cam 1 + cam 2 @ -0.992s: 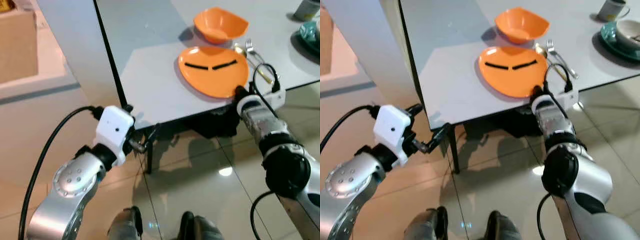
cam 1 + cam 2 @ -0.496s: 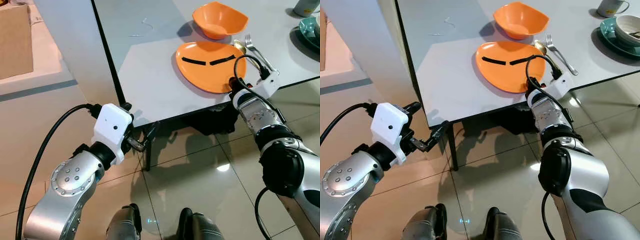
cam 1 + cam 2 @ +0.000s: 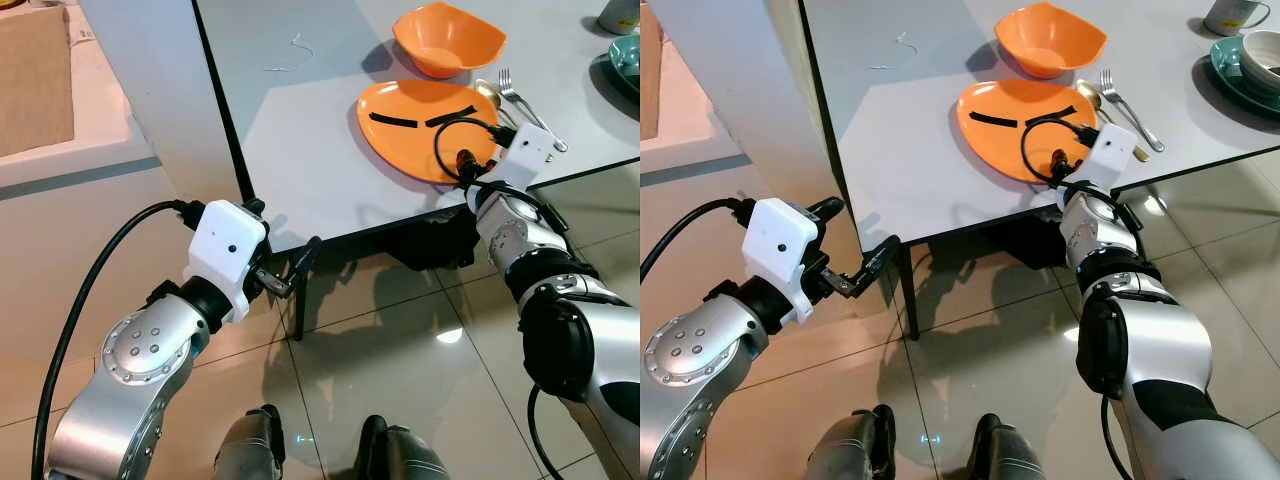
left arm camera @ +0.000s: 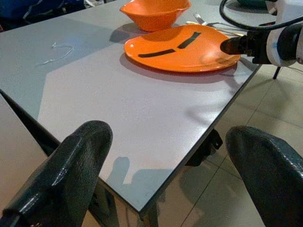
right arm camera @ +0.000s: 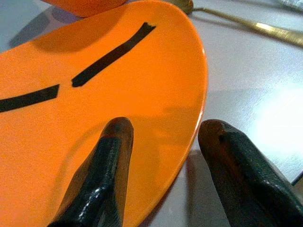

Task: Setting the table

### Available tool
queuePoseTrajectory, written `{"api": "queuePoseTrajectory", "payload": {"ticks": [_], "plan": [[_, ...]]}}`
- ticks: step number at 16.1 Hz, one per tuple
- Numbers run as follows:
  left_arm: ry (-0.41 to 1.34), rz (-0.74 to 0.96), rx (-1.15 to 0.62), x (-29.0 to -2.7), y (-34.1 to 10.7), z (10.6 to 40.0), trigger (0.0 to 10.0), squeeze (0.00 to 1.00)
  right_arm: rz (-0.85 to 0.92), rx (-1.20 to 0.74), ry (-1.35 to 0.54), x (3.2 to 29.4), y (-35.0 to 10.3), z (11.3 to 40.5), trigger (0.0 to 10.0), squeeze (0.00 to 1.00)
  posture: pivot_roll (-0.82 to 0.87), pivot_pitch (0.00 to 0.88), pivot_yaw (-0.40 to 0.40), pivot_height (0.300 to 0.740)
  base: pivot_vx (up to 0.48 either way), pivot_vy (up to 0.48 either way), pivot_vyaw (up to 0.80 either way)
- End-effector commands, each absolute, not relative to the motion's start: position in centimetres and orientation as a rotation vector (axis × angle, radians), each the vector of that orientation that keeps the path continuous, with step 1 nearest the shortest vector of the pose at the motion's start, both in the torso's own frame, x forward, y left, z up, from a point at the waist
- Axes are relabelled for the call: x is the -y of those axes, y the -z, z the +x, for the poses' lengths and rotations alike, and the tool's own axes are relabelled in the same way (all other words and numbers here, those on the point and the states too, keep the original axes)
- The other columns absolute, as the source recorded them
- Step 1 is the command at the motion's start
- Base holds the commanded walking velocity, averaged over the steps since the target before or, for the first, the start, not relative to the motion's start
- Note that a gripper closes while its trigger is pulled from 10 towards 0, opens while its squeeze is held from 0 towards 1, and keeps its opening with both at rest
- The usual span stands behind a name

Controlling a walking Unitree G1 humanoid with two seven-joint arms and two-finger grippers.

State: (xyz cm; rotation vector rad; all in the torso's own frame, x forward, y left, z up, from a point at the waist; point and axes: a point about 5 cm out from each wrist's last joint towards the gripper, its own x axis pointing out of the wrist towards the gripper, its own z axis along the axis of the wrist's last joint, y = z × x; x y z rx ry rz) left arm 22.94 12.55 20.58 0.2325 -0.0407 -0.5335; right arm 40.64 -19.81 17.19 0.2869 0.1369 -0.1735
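An orange plate (image 3: 1025, 105) with two black stripes lies near the front edge of the grey table (image 3: 900, 150). Behind it stands an orange bowl (image 3: 1050, 40). A spoon (image 3: 1092, 96) and a fork (image 3: 1125, 95) lie to its right. My right gripper (image 5: 165, 127) is open at the plate's near right rim (image 3: 1060, 160). One finger (image 5: 106, 165) is over the plate and the other finger (image 5: 232, 170) over the bare table. My left gripper (image 3: 285, 240) is open just beside the table's front left corner, holding nothing.
At the table's far right stand a teal saucer with a bowl (image 3: 1245, 60) and a mug (image 3: 1225, 14). A thin scrap of thread (image 3: 895, 48) lies on the table's left part. A black table leg (image 3: 905, 295) stands on the glossy tiled floor under the corner.
My right gripper has crept forward from the plate's near edge onto its rim, and its wrist has turned. The left arm has hardly moved. The camera shifted slightly.
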Motion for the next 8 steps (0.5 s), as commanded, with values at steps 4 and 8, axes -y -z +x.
{"api": "queuePoseTrajectory", "payload": {"ticks": [4,8], "plan": [[0.543,0.237,0.022,-12.7,-20.4,23.3,10.0,0.0,0.198,-0.107,0.217,20.3,-17.2,40.5,10.0,0.0,0.27,0.223,-0.027,0.74,0.0,0.0,0.0],[0.448,0.251,0.024,-13.8,-19.9,23.9,10.0,0.0,0.2,0.067,0.136,19.6,-18.9,40.7,10.0,0.0,0.21,0.18,-0.042,0.74,0.0,0.0,0.0]]}}
